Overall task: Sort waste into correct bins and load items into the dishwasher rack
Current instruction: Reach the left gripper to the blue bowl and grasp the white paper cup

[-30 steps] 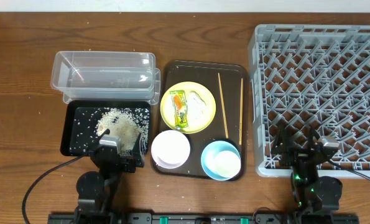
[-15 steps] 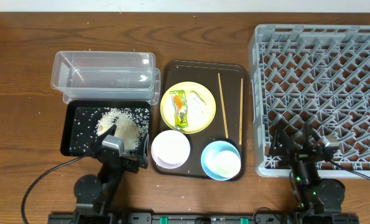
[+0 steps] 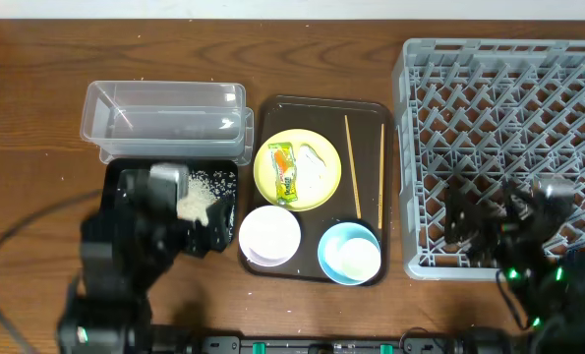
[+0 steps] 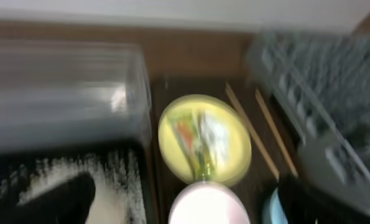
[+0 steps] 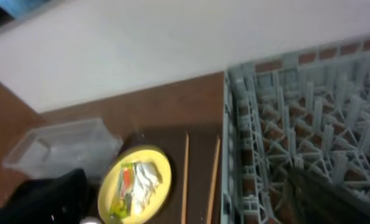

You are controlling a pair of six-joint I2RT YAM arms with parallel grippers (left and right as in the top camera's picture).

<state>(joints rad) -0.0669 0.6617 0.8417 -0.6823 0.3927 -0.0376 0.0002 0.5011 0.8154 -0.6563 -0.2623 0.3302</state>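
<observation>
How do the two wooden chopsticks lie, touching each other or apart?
Apart. The overhead view shows one chopstick and the other chopstick lying side by side on the brown tray, with bare tray between them all along.

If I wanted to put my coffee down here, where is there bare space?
The widest bare table lies left of the clear tub and black tray. The far rows of the dishwasher rack hold nothing. The brown serving tray is crowded: yellow plate, white bowl, blue bowl, chopsticks; only a thin gap separates it from the rack.
</observation>
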